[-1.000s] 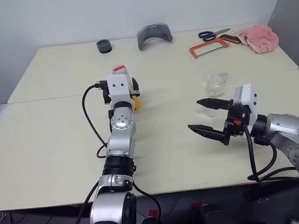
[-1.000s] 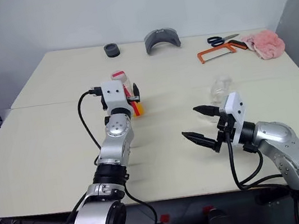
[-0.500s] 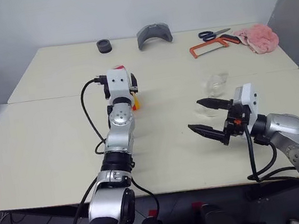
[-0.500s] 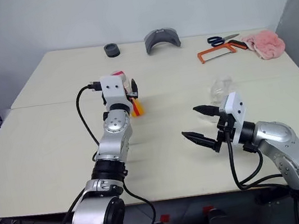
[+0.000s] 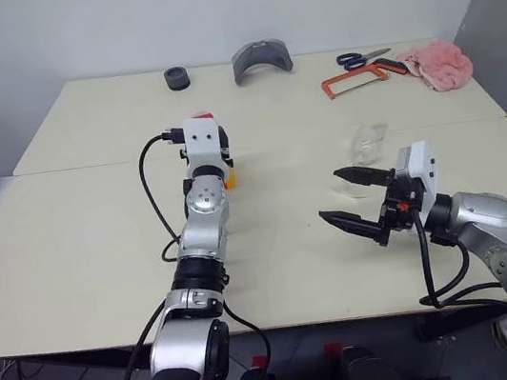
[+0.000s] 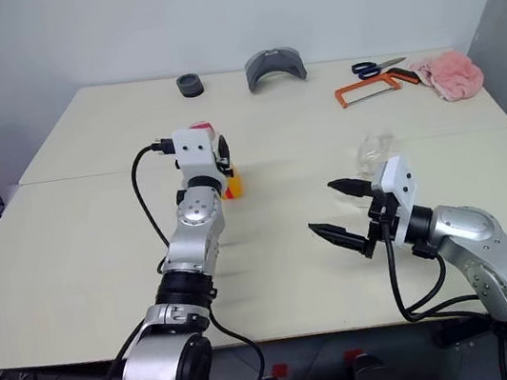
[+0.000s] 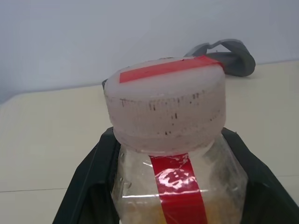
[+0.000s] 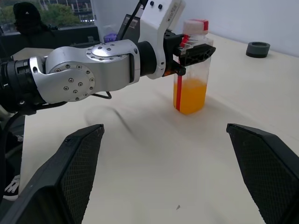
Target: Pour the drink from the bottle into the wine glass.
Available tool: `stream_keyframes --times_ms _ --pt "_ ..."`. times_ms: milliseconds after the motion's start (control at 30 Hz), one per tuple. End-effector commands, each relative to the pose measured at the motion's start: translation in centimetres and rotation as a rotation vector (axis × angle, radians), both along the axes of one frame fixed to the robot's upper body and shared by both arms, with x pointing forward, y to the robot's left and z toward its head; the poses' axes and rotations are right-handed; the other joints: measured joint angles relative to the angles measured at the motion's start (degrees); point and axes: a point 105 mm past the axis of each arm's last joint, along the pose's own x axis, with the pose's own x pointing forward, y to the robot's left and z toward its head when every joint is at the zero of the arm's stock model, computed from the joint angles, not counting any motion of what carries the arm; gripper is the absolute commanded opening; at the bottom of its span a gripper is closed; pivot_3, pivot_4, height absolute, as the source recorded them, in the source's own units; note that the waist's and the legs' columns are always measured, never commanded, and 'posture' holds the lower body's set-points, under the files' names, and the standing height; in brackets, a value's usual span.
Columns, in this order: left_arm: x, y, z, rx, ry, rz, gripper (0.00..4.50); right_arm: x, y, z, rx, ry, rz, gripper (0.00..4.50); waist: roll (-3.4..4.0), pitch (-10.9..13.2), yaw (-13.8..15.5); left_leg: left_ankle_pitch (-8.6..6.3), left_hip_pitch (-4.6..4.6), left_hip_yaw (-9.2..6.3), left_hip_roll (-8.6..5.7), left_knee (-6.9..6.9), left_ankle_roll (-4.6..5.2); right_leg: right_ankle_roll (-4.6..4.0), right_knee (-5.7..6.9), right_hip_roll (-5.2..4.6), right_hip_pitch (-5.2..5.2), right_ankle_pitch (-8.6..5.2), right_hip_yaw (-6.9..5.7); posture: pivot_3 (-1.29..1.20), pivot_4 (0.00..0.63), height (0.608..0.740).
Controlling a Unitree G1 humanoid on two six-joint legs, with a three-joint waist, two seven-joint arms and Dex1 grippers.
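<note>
My left hand [image 8: 194, 50] has its two black fingers [image 7: 88, 186] closed in on the bottle [image 8: 191, 70], one on each flat side just under the cap [image 7: 163, 102]. The bottle stands upright on the worktop [image 5: 95, 225], left of centre and beyond my left wrist. From how snugly the fingers sit against the plastic, I judge the grip is made or very nearly so.

The drink [image 8: 189, 95] fills only the lower part, so I expect the bottle to be light, with its weight low. The walls are thin clear plastic and will likely give if I squeeze hard, so a moderate grip suits it. The squarish sides should keep it from twisting between my fingers, though smooth plastic can slip once tilted. Holding high near the shoulder, where the plastic is stiffest, seems sound, but the liquid will swing below my grip as I tip it. The cap looks to be still on, which would have to be dealt with before anything pours.

My right hand [image 5: 356, 198] hangs spread wide, holding nothing, above the near right part of the worktop. The wine glass [image 5: 365, 143] stands just beyond it, well apart from the bottle. It is thin, top-heavy on its stem and easy to knock, so I would steady it low, at the stem or foot.
</note>
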Motion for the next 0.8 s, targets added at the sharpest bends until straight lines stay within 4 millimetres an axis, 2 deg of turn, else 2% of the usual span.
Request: stream_keyframes --times_ms 33,267,433,467,600,800 --pt "-0.5 -0.9 1.1 -0.048 -0.025 -0.107 2.17 -0.1 0.2 0.9 0.003 -0.04 0.006 4.5 0.0 0.0 0.0 0.0 0.0 0.01 0.0 0.0 0.0 0.0 0.0 -0.01 0.0 0.0 0.0 0.0 0.15 0.74" --pt "-1.7 -1.7 1.4 -0.056 -0.005 -0.306 2.17 -0.2 0.7 1.5 0.024 -0.05 0.014 4.5 0.0 0.0 0.0 0.03 0.0 0.0 0.01 0.0 -0.06 0.0 0.01 -0.03 0.0 0.0 0.0 0.0 0.15 0.74" --pt "-3.4 -3.0 2.4 -0.032 -0.016 -0.534 2.17 -0.2 1.0 1.9 0.045 -0.052 0.011 4.5 0.01 0.0 -0.1 0.06 -0.02 -0.01 0.03 0.0 -0.1 0.0 0.0 -0.02 -0.01 0.0 0.0 0.0 0.15 0.74" --pt "-4.1 -3.4 2.6 -0.009 -0.02 -0.607 2.17 -0.3 1.1 2.1 0.053 -0.056 0.009 4.5 0.01 0.0 -0.1 0.05 -0.02 -0.02 0.03 0.01 -0.09 0.0 0.0 -0.03 -0.01 0.0 0.0 0.0 0.15 0.74" --pt "-8.7 -6.0 2.3 0.14 -0.008 -1.053 2.17 -1.0 1.5 4.2 0.1 -0.079 0.004 4.5 0.08 0.1 -0.4 0.06 -0.04 -0.01 0.05 -0.03 -0.11 -0.02 0.01 0.03 -0.07 -0.01 0.03 0.0 0.15 0.74" --pt "-12.0 -7.2 1.3 0.269 0.04 -1.353 2.17 -1.4 1.9 5.4 0.096 -0.068 -0.036 4.5 0.14 0.1 -0.3 -0.01 -0.04 -0.04 0.06 0.01 0.02 -0.02 0.0 0.01 -0.03 -0.01 0.02 0.0 0.15 0.74"
